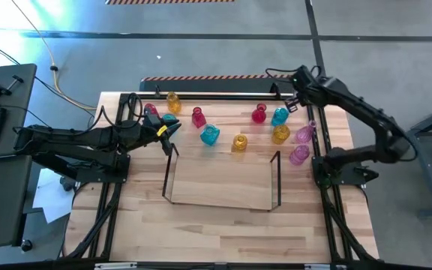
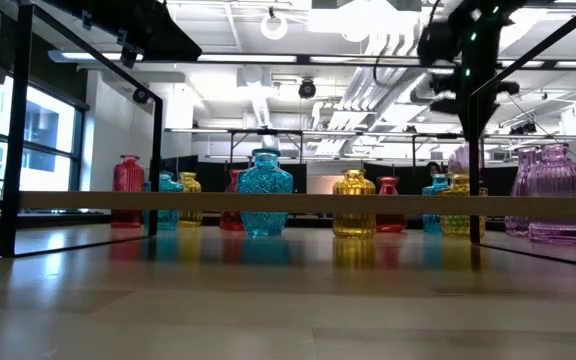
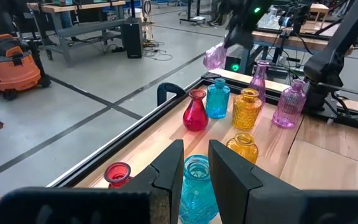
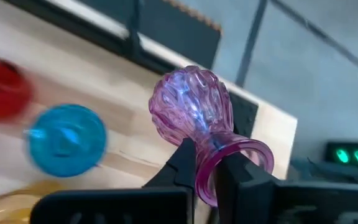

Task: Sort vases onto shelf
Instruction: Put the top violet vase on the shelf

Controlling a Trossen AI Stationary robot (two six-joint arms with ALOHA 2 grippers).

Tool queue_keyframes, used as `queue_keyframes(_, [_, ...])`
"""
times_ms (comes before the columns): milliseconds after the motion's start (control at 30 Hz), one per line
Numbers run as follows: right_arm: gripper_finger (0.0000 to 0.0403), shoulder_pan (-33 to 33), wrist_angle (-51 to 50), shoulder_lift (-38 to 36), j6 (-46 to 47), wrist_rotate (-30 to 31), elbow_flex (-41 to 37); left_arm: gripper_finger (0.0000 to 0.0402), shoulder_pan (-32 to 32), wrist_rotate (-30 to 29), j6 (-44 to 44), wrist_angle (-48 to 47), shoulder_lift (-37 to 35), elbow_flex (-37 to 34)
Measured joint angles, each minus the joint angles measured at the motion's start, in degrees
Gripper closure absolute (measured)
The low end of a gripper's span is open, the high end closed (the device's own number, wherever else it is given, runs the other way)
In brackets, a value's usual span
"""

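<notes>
Coloured glass vases (image 1: 238,142) clustered behind empty wooden shelf (image 1: 222,202), one pink vase (image 4: 194,118) lifted
</notes>
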Motion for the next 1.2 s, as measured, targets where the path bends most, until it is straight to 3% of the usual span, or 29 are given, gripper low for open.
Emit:
queue_keyframes(133, [0.0398, 4.5, 3.5, -6.5, 0.0, -3.2, 0.0, 0.0335, 0.0, 0.0, -0.1, 0.0, 0.0, 0.0])
queue_keyframes(300, [0.0399, 12.4, 13.2, -13.0, -1.1, -13.4, 0.1, 0.0335, 0.0, 0.0, -0.6, 0.0, 0.0, 0.0])
queue_keyframes(533, [0.0399, 24.5, 28.2, -14.6, -1.1, -21.2, 0.2, 0.0335, 0.0, 0.0, -0.7, -0.3, 0.0, 0.0])
queue_keyframes(767, [0.04, 33.0, 36.7, -8.4, -1.1, -21.3, 0.2, 0.0335, 0.0, 0.0, -1.1, -0.4, 0.0, 0.0])
queue_keyframes(900, [0.04, 36.0, 35.9, -2.6, -0.1, -21.3, 3.0, 0.0335, 0.0, 0.0, -1.0, -0.8, 0.0, 0.0])
queue_keyframes(1200, [0.04, 43.1, 21.8, 16.1, -4.5, -21.3, 23.5, 0.0335, 0.0, 0.0, -1.0, -1.5, 0.0, 0.0])
